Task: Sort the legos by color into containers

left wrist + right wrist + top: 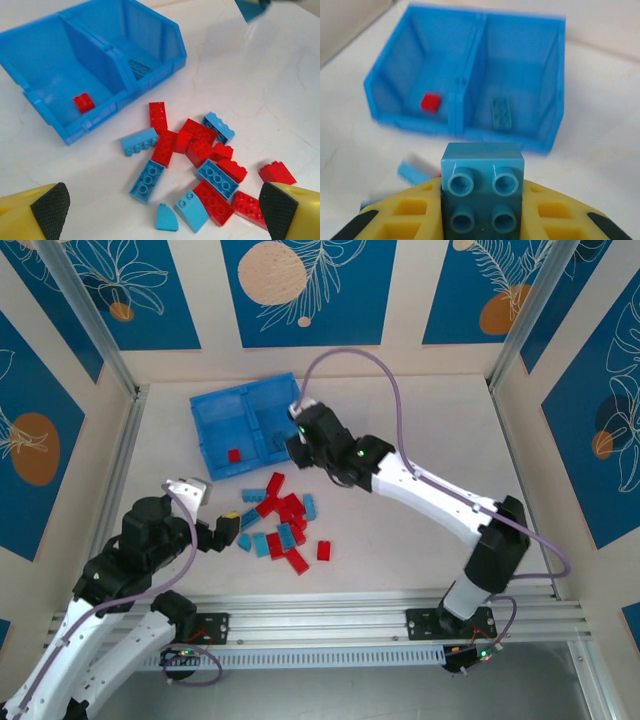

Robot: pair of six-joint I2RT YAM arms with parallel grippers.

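Observation:
The blue bin (203, 430) lies at the back left with its two compartments side by side. A red lego (234, 455) rests in the left compartment and a light blue one (502, 114) in the right. My right gripper (297, 447) hovers at the bin's near right corner, shut on a light blue lego (483, 170). A pile of red and light blue legos (285, 525) is scattered on the table in front of the bin. My left gripper (222, 530) stands open just left of the pile, with nothing between its fingers (50, 210).
The white table is walled by blue-patterned panels at the back and sides. A metal rail (380, 625) runs along the near edge. The right arm (430, 495) stretches diagonally across the table's right half, with its cable arching over it.

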